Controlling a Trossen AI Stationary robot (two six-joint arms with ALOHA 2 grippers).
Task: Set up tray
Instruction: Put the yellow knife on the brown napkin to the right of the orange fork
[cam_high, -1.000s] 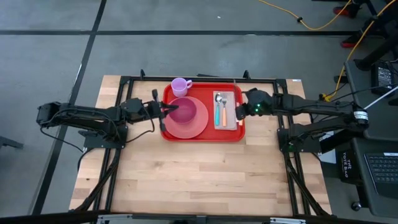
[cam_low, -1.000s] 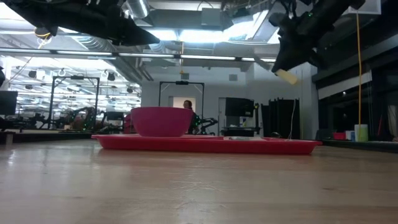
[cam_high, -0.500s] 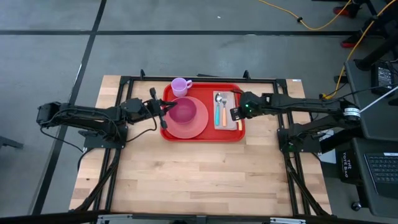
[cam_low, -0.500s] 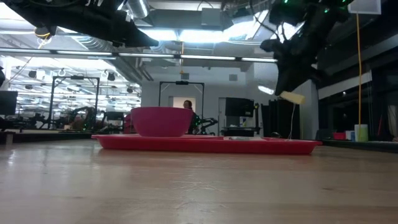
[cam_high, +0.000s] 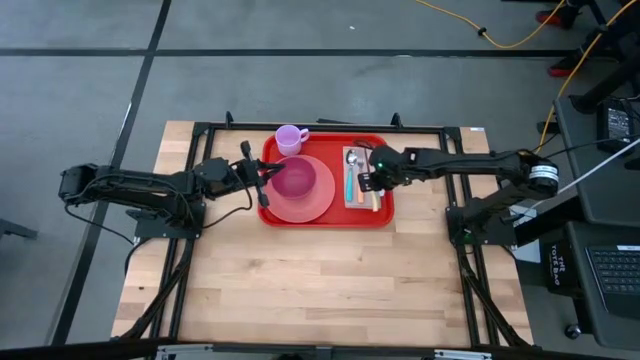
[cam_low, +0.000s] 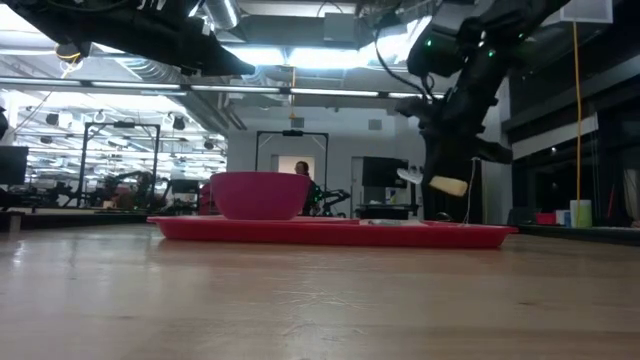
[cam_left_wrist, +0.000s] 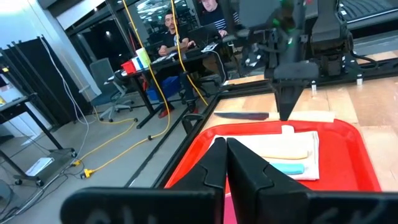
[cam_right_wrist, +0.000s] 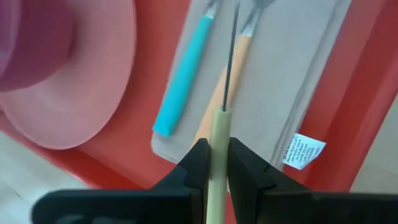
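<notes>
High view is showing the large bright red rectangular plastic tray (cam_high: 328, 215) at upper centre of the frame. The right gripper (cam_high: 372, 183) is clamping a cream-handled knife (cam_right_wrist: 219, 140) over the pale napkin (cam_right_wrist: 298, 81). The left gripper (cam_high: 262, 177), fingers together, is waiting at the left rim. I think lowering the knife flat, parallel beside the orange-handled utensil (cam_right_wrist: 239, 62), is best.
</notes>
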